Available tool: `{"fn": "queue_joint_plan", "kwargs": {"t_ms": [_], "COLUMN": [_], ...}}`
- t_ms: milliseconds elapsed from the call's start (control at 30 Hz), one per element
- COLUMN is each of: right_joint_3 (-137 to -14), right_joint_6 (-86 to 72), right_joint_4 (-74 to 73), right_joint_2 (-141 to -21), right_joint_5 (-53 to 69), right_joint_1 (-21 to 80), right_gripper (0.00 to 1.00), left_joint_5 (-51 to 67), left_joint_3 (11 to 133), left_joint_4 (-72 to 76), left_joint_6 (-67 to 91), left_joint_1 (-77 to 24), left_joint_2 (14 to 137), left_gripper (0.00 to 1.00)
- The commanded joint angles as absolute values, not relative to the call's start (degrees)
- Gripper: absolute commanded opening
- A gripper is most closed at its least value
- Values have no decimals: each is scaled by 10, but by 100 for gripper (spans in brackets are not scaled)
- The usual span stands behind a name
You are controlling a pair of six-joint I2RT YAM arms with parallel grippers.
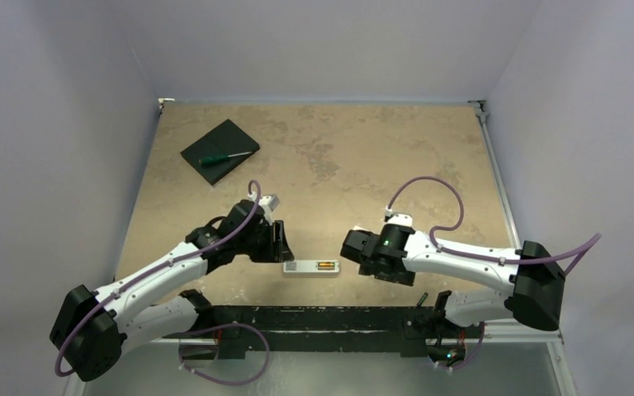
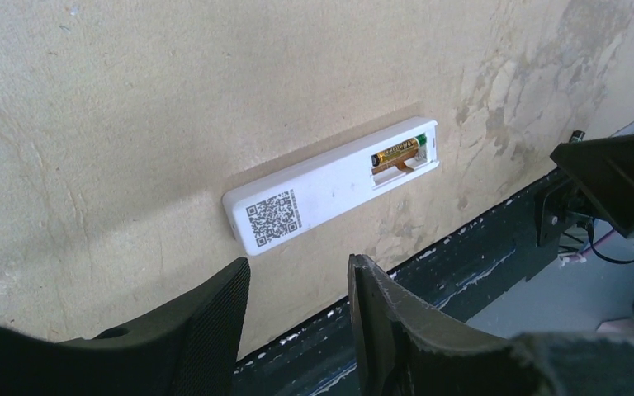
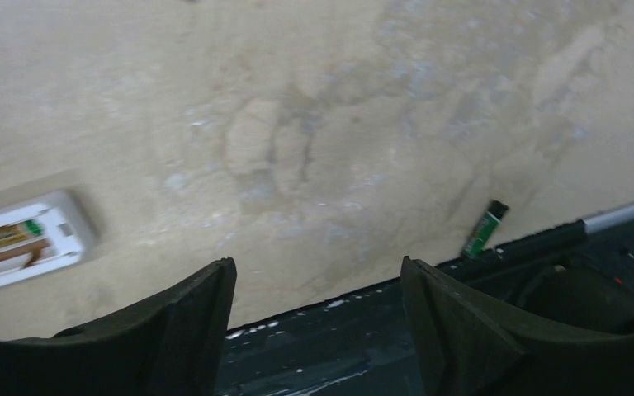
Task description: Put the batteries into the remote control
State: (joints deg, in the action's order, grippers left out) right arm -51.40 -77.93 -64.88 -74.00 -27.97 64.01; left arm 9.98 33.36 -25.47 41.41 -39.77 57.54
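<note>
The white remote control (image 1: 311,266) lies back-up near the table's front edge, with a QR label and its compartment uncovered. One gold-and-green battery (image 2: 396,153) sits inside that compartment, also seen in the right wrist view as the battery (image 3: 0,238) in the remote control (image 3: 29,239). A second battery (image 3: 485,228), green with a dark end, lies loose on the table by the front edge. My left gripper (image 2: 299,261) hovers open just off the remote's label end (image 2: 268,219). My right gripper (image 3: 317,264) is open and holds nothing, off the remote's compartment end.
A flat black pad (image 1: 220,151) with a green-handled screwdriver (image 1: 224,157) on it lies at the back left. The dark front rail (image 1: 322,318) runs along the table's near edge, right below both grippers.
</note>
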Motion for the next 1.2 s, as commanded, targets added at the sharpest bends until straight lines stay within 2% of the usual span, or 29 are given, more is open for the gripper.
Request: {"fn": "queue_joint_plan", "kwargs": {"t_ms": [0,100,567,1167], "right_joint_3": [-489,-464,-422,-415], "right_joint_6": [-916,-941,-1014,-1006], "right_joint_4": [-765,-765,-762,-787], "right_joint_2": [-735,-708,-575,-633], "right_joint_5": [-308,-292,-265,-202], "right_joint_1": [641,641,640,642], "right_gripper": [87,99,99,99], "left_joint_5": [129,145,220,270], "left_joint_3": [349,345,330,319], "left_joint_4": [-254,-245,-205,-190], "left_joint_6": [394,390,382,384], "left_joint_1": [-398,-399,-400,-406], "left_joint_2": [562,561,558,548], "left_gripper": [47,48,49,49]}}
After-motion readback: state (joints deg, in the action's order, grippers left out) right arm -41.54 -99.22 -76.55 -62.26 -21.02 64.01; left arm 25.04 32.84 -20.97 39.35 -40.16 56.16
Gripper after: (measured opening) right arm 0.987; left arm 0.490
